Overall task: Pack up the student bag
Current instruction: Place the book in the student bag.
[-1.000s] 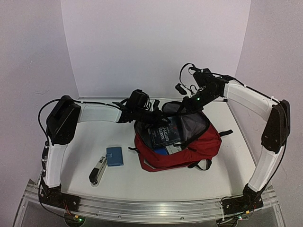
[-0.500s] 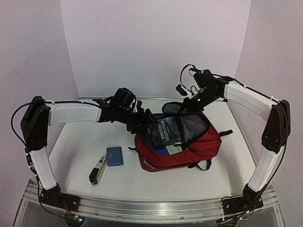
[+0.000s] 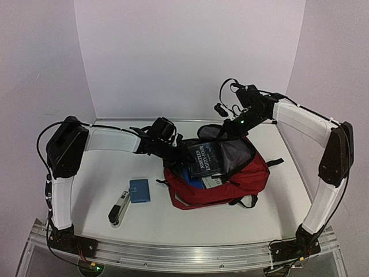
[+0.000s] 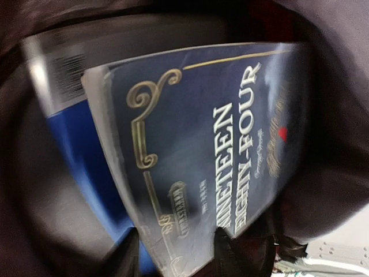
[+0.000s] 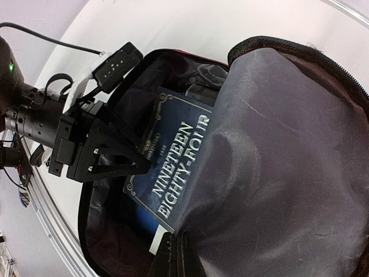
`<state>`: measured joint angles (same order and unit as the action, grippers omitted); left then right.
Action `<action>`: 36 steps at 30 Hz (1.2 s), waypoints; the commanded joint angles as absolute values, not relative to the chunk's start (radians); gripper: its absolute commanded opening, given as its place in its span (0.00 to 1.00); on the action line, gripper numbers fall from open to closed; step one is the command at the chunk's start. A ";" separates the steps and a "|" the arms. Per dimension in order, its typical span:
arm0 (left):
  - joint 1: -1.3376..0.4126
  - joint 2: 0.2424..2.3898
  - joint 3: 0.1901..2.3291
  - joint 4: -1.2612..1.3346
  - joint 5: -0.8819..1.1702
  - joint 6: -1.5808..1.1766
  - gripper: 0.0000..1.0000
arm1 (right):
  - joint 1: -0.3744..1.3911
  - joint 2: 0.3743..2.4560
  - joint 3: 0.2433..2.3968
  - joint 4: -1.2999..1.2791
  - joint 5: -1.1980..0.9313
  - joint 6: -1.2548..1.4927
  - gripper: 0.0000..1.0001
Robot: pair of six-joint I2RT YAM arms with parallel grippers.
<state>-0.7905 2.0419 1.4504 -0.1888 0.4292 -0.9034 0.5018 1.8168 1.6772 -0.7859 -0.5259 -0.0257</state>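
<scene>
The student bag (image 3: pixel 233 183), dark red, lies open in the middle of the table with its grey lining (image 5: pixel 282 156) showing. A dark blue book titled Nineteen Eighty-Four (image 3: pixel 206 158) leans in the mouth of the bag over a brighter blue book (image 5: pixel 140 221). My left gripper (image 3: pixel 176 152) reaches in from the left. In the left wrist view the book (image 4: pixel 219 133) fills the frame, and its lower edge sits between the gripper's (image 4: pixel 176 238) two fingers. My right gripper (image 3: pixel 223 130) holds the bag's upper rim lifted, its fingers (image 5: pixel 173 254) pressed shut on the lining.
A small blue box (image 3: pixel 139 190) and a black-and-silver stapler-like tool (image 3: pixel 119 208) lie on the table left of the bag. Black straps (image 3: pixel 275 162) trail from the bag's right side. White walls close in the back and sides.
My left gripper drew back to the left with its jaws wider, then came in again and is closing on the book's edge. The book now stands slightly higher. The right arm has not moved.
</scene>
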 commanded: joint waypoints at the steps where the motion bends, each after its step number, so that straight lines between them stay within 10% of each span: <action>1: -0.823 2.076 1.581 -0.065 0.536 -0.845 0.31 | 0.501 1.784 1.703 -0.762 -0.548 -0.032 0.00; 15: -0.834 2.325 1.870 0.079 0.659 -0.906 0.15 | 0.499 1.853 1.834 -0.762 -0.543 -0.053 0.00; 36: -0.791 2.185 1.921 -0.276 0.464 -0.768 0.68 | 0.431 1.905 1.864 -0.787 -0.603 -0.177 0.00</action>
